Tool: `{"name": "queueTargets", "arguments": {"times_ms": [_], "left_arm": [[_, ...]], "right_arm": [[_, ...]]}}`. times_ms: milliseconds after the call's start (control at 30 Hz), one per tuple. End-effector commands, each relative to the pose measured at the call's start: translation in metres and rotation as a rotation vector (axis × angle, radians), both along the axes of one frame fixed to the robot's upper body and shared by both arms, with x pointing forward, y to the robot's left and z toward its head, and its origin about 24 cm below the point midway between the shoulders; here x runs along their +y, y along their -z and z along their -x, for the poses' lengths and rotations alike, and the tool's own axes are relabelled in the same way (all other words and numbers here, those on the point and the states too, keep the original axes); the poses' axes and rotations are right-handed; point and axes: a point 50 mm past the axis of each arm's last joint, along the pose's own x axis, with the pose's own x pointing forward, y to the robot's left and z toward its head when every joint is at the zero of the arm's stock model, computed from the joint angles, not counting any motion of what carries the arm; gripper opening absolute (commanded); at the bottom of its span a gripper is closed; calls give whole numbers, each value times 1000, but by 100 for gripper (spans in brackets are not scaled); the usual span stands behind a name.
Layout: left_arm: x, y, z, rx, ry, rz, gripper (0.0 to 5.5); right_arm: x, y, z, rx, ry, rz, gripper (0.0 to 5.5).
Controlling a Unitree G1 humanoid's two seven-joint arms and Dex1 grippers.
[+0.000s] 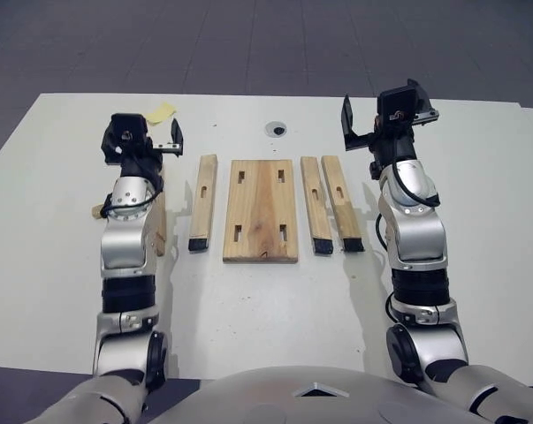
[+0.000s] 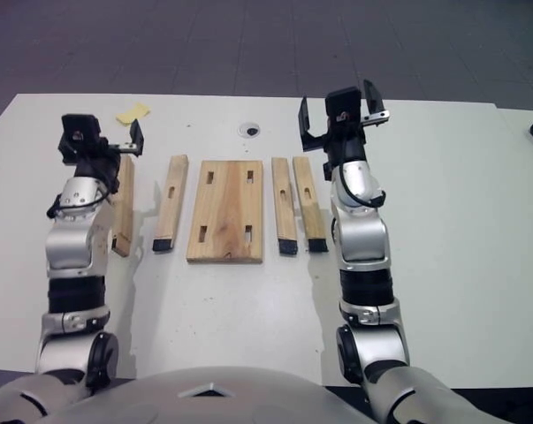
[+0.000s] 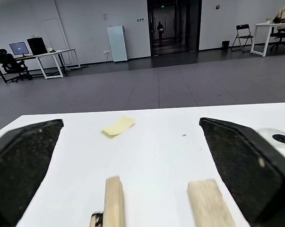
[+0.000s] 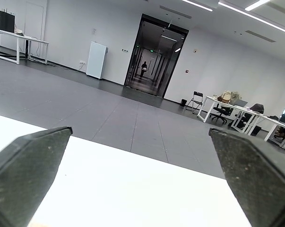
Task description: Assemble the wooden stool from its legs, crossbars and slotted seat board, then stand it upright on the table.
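left arm (image 1: 127,243) partly covers the outermost leg (image 1: 159,221).

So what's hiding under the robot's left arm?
A wooden leg lies flat on the table there. The arm covers one side of it, so I can't see it all.

On the white table (image 1: 478,221), the flat slotted wooden seat board (image 1: 261,210) lies centre, two long wooden legs (image 1: 203,202) left of it, two more legs (image 1: 315,205) just right.

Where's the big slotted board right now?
The seat board lies flat on the table between the arms, two legs to its left, two legs to its right.
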Motion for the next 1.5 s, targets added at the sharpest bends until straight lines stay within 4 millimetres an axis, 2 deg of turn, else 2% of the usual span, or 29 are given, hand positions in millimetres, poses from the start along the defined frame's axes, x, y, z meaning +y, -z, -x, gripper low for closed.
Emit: {"name": "queueTargets", "arguments": {"times_ms": [33,167,267,333,467,600,833,1000,1200,1500], "left_arm": [[-10,9,33,63,0,-100,536],[-24,30,61,141,44,-210,515],[-24,38,69,163,53,-267,476],[-17,44,70,191,5,-250,443],[3,41,66,174,-119,-208,385],[10,14,52,20,-160,-240,312],[37,25,32,143,-268,-354,198],[49,37,27,236,-250,-435,269],[35,52,20,305,-97,-514,356],[25,59,17,349,12,-605,480]], "right_arm": [[-6,4,6,10,34,9,540],[-6,6,9,16,45,11,540],[-7,9,11,23,49,12,540],[-6,10,12,27,49,11,540],[-5,11,13,29,48,10,540],[-4,11,12,29,41,12,540],[-1,7,7,14,19,13,540],[-1,7,5,13,13,18,540],[-2,6,5,10,18,16,540],[-2,7,5,10,24,11,540]]}}
